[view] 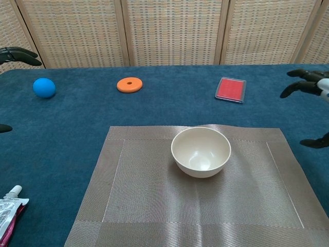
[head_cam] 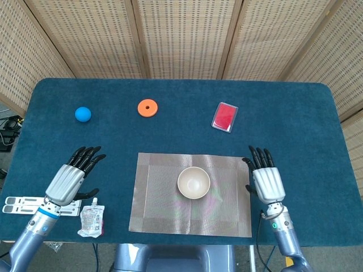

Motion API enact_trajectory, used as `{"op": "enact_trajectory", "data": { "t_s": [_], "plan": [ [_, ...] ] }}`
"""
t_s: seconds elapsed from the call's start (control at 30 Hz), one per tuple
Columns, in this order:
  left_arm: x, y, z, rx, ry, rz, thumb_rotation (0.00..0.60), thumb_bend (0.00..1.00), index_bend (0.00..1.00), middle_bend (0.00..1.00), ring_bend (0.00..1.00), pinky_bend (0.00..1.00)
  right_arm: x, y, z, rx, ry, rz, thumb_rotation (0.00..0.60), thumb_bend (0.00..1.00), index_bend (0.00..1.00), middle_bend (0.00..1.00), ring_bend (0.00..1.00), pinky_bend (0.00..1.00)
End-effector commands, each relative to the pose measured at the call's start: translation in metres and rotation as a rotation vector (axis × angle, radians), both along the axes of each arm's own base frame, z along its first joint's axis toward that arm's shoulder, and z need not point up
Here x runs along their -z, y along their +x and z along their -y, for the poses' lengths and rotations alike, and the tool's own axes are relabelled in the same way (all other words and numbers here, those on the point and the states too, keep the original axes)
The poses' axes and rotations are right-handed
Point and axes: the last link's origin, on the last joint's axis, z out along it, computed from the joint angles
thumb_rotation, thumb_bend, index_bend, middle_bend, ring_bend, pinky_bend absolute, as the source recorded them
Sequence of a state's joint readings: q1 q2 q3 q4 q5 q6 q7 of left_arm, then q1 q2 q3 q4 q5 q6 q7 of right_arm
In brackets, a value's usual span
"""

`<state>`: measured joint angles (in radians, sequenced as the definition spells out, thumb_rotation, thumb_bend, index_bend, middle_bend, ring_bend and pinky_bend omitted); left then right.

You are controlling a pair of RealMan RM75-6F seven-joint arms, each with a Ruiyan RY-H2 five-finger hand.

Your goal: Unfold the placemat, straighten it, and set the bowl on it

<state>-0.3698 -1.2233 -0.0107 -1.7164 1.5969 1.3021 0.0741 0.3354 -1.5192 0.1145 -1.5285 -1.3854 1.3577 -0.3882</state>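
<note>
1. I see the placemat (head_cam: 191, 194) spread flat on the worktop (head_cam: 295, 107), its long axis running left-right; the bowl (head_cam: 194, 182) sits upright near its centre.
2. My left robot hand (head_cam: 72, 176) and right robot hand (head_cam: 266, 178) flank the placemat, fingers spread, holding nothing; the right is nearer.
3. The placemat looks woven and thin; the bowl smooth, round, cream.

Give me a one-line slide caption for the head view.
Bowl sits on the unfolded placemat; left hand and right hand hover open beside it, fingers apart.

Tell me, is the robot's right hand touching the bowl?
Apart. The head view shows the right hand beside the placemat, with bare mat between it and the bowl.
</note>
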Motion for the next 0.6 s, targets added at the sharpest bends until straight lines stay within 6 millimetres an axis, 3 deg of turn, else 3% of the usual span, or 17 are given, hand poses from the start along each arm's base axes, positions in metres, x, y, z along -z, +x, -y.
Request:
{"op": "enact_trajectory", "data": {
  "t_s": [0.03, 0.33, 0.6],
  "plan": [
    [0.002, -0.003, 0.000, -0.012, 0.007, -0.015, 0.600, 0.20, 0.09, 0.00, 0.00, 0.00, -0.018, -0.023, -0.001, 0.058, -0.046, 0.000, 0.600, 0.27, 0.17, 0.00, 0.00, 0.00],
    [0.003, -0.019, 0.004, -0.072, 0.055, -0.087, 0.600, 0.20, 0.05, 0.00, 0.00, 0.00, -0.055, -0.079, -0.012, 0.142, -0.153, -0.047, 0.600, 0.25, 0.07, 0.00, 0.00, 0.00],
    [0.000, -0.033, 0.013, -0.116, 0.072, -0.107, 0.600, 0.20, 0.05, 0.00, 0.00, 0.00, -0.072, -0.100, -0.024, 0.153, -0.185, -0.022, 0.600, 0.25, 0.06, 0.00, 0.00, 0.00]
  ]
}}
